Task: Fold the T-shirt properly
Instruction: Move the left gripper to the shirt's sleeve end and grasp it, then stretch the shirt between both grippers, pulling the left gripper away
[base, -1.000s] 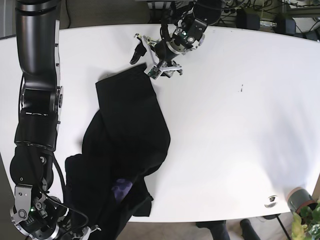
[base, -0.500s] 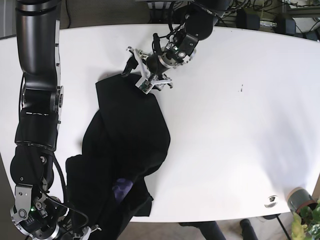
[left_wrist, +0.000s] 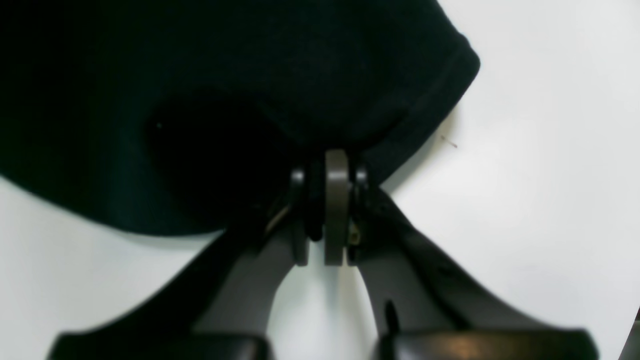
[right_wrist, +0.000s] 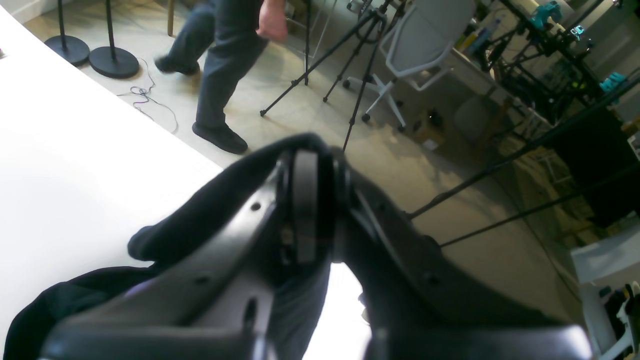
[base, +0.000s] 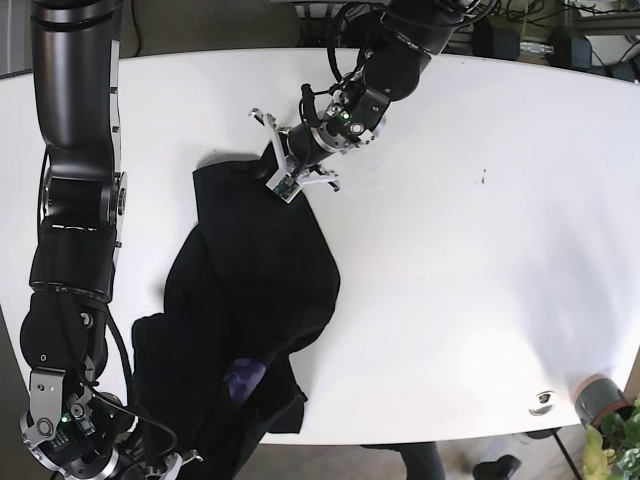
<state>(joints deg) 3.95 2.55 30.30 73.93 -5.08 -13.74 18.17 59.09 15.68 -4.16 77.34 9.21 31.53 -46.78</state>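
Worktop (base: 480, 250) is white, curved at its far edge, and carries most of the black T-shirt (base: 255, 290). T-shirt lies crumpled along the worktop's left part in the base view, running from a flat upper edge near the worktop's far side down to the near edge, where a bunched part hangs over. A small purple patch (base: 243, 375) shows in the folds low on the T-shirt. Two dark robot arms work the T-shirt from opposite ends. Right arm (base: 75, 200) stands as a tall black column left of the T-shirt; right gripper (right_wrist: 305, 210) sits at the T-shirt's lower end, off the worktop's near edge, jaws pressed together with black cloth draped over and around them, so they look clamped on the T-shirt. Left arm (base: 400, 45) reaches in from the far side of the worktop; left gripper (left_wrist: 327, 172) is at the T-shirt's upper right corner, jaws narrow and pinched on the hemmed edge of the T-shirt (left_wrist: 260, 75), cloth lying on the white surface beyond them. Person's legs (right_wrist: 220, 75) in dark trousers show on the floor past the worktop in the right wrist view.
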